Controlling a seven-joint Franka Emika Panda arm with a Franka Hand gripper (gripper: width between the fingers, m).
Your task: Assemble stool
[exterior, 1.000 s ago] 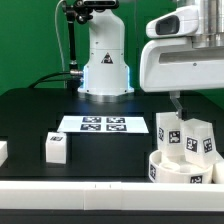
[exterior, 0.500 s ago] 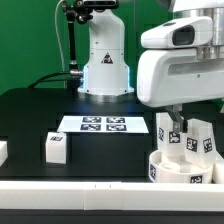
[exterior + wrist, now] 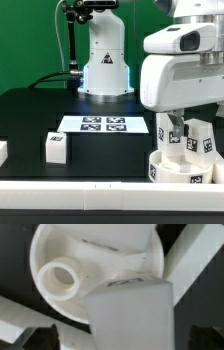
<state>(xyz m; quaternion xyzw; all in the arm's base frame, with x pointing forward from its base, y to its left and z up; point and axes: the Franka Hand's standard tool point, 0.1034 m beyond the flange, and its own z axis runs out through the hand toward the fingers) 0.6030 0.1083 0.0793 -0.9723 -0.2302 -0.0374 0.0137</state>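
Observation:
The stool's round white seat [image 3: 168, 170] lies at the exterior view's lower right, with two tagged white legs [image 3: 200, 138] standing up from it. A third loose leg [image 3: 55, 147] rests on the black table to the exterior view's left. My gripper [image 3: 178, 124] hangs directly over the seat, its fingers down among the upright legs. In the wrist view the seat [image 3: 95, 258] shows an empty round socket [image 3: 58, 277]. One blocky leg [image 3: 130, 308] stands between my open gripper [image 3: 122, 339] fingers [image 3: 38, 336], with a gap on each side.
The marker board [image 3: 103, 124] lies flat at the table's middle. The robot's white base [image 3: 105, 65] stands behind it. A small white piece [image 3: 2, 152] sits at the exterior view's left edge. A white rail [image 3: 90, 186] runs along the front edge.
The arm's hand has come down and slightly toward the exterior view's left, lowering onto the seat and its upright legs. The jaws have stayed wide.

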